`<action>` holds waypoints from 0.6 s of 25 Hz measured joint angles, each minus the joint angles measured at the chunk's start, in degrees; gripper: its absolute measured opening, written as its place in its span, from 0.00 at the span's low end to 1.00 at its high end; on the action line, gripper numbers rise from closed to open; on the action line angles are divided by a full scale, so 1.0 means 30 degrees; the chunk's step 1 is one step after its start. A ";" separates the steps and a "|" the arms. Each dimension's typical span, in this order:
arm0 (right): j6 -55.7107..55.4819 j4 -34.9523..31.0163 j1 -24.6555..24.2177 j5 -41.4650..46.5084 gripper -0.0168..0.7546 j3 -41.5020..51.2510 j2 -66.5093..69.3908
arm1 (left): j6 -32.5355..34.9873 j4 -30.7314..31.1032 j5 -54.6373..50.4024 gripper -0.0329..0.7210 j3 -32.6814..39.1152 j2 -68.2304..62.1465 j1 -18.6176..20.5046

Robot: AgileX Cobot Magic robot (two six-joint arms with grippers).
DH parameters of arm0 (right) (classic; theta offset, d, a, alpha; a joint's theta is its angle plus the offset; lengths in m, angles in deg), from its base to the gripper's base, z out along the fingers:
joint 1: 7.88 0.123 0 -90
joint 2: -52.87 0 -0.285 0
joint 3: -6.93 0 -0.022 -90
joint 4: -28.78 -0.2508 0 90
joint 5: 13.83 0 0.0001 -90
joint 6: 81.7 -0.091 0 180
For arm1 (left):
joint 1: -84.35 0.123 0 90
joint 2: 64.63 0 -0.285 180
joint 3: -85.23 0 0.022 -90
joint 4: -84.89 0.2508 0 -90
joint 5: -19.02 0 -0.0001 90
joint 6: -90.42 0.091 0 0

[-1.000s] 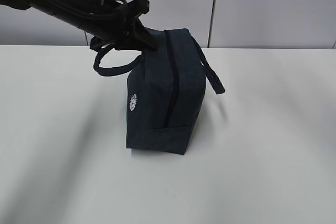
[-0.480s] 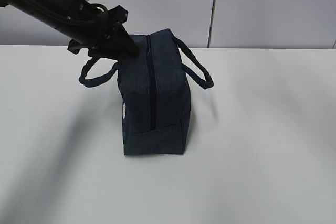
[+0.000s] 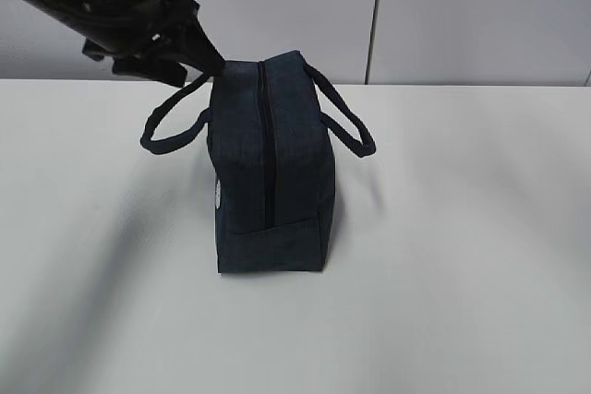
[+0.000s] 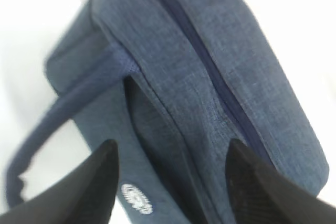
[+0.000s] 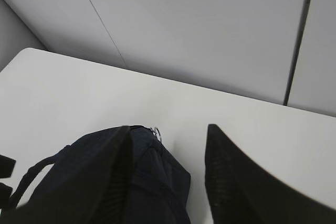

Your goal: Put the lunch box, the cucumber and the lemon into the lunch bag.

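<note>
Up at the far left of the exterior view, the left gripper [image 3: 199,54] hangs at the end of its dark arm, its tips just beside the top left corner of the lunch bag [image 3: 272,168], right above where the left loop handle [image 3: 171,122] joins the fabric. From the left wrist view the two dark fingers [image 4: 92,187] stand well apart with the bag's upper edge showing between them, gripping nothing. The lunch bag stands upright near the middle of the white table [image 3: 462,274], its narrow end toward the exterior camera, the zipper [image 3: 268,145] running closed over the top and down that end. A small round white logo [image 3: 219,196] shows on its left face. The second loop handle [image 3: 346,122] droops off the right side. Its metal ring pull [image 5: 156,131] shows at the bag's far end in the right wrist view. Out of the exterior view the right gripper [image 5: 168,177] points over the bag toward the back wall, jaws partly spread and empty. Lunch box, cucumber and lemon cannot be seen anywhere on the table.
</note>
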 joint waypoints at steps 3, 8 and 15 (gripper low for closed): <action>0.0043 -0.0129 0.0000 0.0047 0.47 0.0000 -0.0254 | -0.0056 0.1677 0.0124 0.63 0.0000 0.1340 0.0043; 0.0945 -0.0174 -0.0012 0.0047 0.47 0.0000 -0.2127 | -0.0286 0.3126 0.0139 0.61 0.0000 0.3287 0.0541; 0.2000 0.0852 -0.0012 0.0256 0.47 0.0000 -0.6404 | -0.0811 0.4962 0.0029 0.60 0.0000 0.6079 0.0821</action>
